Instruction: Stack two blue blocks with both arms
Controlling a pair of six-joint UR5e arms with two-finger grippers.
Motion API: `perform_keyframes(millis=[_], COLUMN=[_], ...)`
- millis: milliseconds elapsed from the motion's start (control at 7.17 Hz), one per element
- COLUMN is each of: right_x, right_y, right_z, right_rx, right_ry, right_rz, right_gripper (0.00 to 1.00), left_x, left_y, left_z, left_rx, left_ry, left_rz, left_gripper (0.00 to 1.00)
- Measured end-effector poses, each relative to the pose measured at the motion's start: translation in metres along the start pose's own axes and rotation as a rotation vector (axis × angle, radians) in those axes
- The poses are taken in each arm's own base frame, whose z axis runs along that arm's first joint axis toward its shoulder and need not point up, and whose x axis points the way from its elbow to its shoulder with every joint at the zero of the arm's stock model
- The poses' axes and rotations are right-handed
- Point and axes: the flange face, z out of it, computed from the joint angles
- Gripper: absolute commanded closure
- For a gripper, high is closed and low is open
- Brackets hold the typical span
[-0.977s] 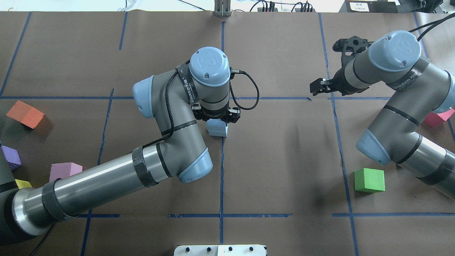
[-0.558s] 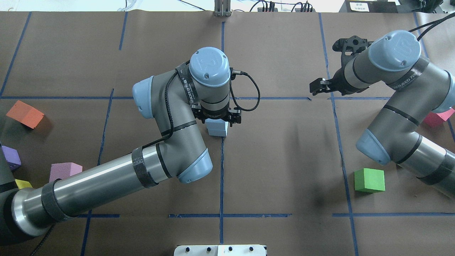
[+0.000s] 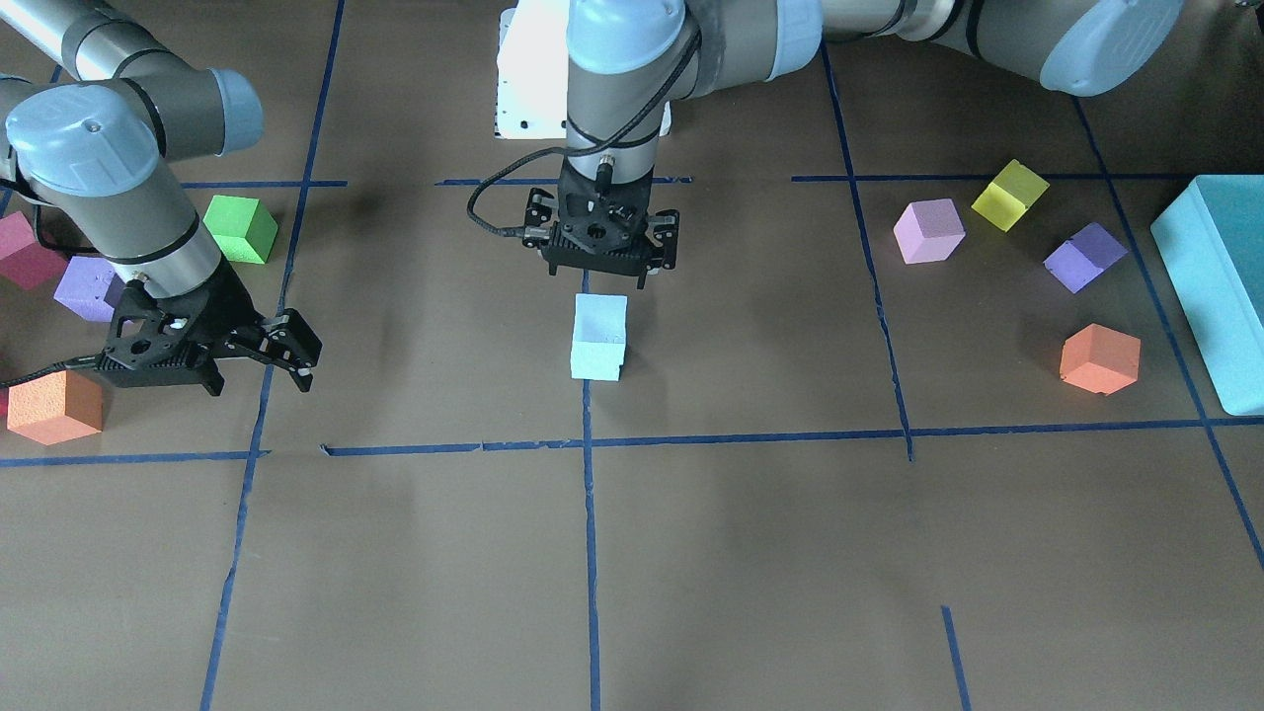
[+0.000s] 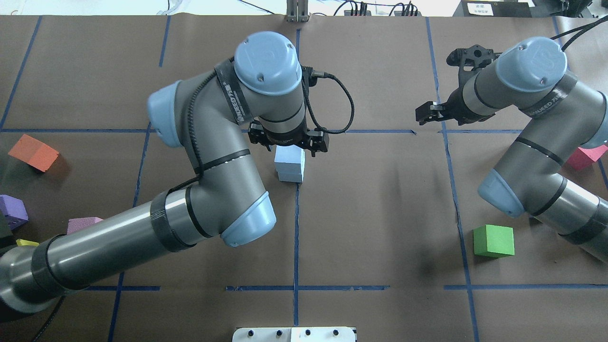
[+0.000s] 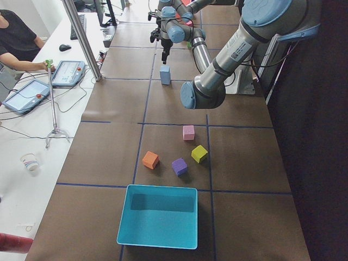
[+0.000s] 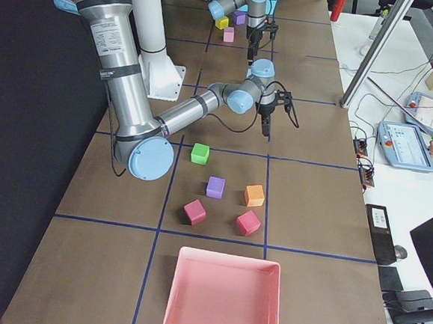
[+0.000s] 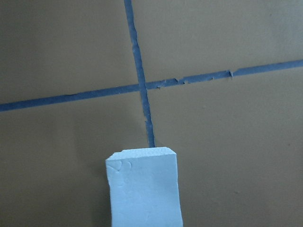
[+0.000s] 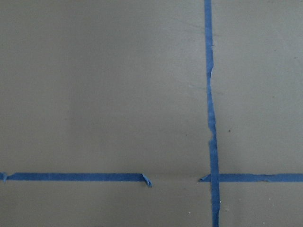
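The two pale blue blocks are stacked one on the other at the table's middle, on a blue tape line, in the overhead view [image 4: 289, 168] and the front view [image 3: 599, 337]. My left gripper [image 3: 597, 277] hangs open just above the stack and touches neither block; the wrist hides most of it from overhead [image 4: 288, 144]. The left wrist view shows the top block [image 7: 144, 189] below it, with no fingers in the frame. My right gripper [image 4: 424, 115] is open and empty, well to the right of the stack, over bare table; it also shows in the front view [image 3: 294, 360].
A green cube [image 4: 494, 241] lies by the right arm, a pink one [image 4: 586, 156] under it. Orange [image 4: 33, 152], purple [image 4: 12, 209], lilac [image 3: 928, 230] and yellow [image 3: 1009, 195] cubes lie at the left. A teal box [image 3: 1215, 286] stands at the left end, a pink tray [image 6: 221, 297] at the right end.
My left gripper, which was low around the top blue block, has let go and risen straight up above the stack. The right arm has barely moved.
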Motion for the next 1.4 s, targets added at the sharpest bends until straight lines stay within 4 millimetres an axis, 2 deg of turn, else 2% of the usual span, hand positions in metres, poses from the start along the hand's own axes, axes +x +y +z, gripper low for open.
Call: perform_keyframes(millis=[140, 279, 419, 558, 698, 837, 977, 1116, 1256, 1395], right_x=[0.035, 0.085, 0.147, 0.206, 0.255, 0.297, 0.336, 0.364, 0.387, 0.398], right_y=[-0.026, -0.046, -0.059, -0.066, -0.067, -0.062, -0.054, -0.044, -0.035, -0.03], right_z=[-0.025, -0.047, -0.069, -0.093, -0.111, -0.119, -0.122, -0.126, -0.131, -0.134], right_rx=[-0.024, -0.044, -0.059, -0.079, -0.111, -0.145, -0.172, -0.181, -0.181, -0.178], right_ry=[-0.03, -0.041, -0.034, -0.021, -0.004, 0.009, 0.009, 0.003, -0.001, -0.003], right_rz=[0.023, 0.02, -0.005, -0.036, -0.072, -0.108, -0.126, -0.128, -0.137, -0.153], right_gripper=[0.0, 0.0, 0.0, 0.0, 0.0, 0.0, 0.0, 0.0, 0.0, 0.0], left_x=[-0.065, -0.151, -0.251, -0.353, -0.444, -0.531, -0.618, -0.675, -0.706, -0.723], left_y=[-0.006, -0.011, -0.013, -0.008, -0.001, 0.004, 0.011, 0.017, 0.024, 0.031], left_z=[-0.032, -0.057, -0.077, -0.092, -0.104, -0.113, -0.113, -0.109, -0.112, -0.124], left_rx=[0.012, -0.008, -0.042, -0.071, -0.088, -0.106, -0.119, -0.115, -0.101, -0.074], left_ry=[-0.026, -0.039, -0.038, -0.043, -0.058, -0.045, 0.003, 0.029, 0.034, 0.028], left_rz=[0.039, 0.092, 0.155, 0.219, 0.252, 0.252, 0.242, 0.217, 0.166, 0.11], left_gripper=[0.0, 0.0, 0.0, 0.0, 0.01, 0.01, 0.0, 0.0, 0.0, 0.0])
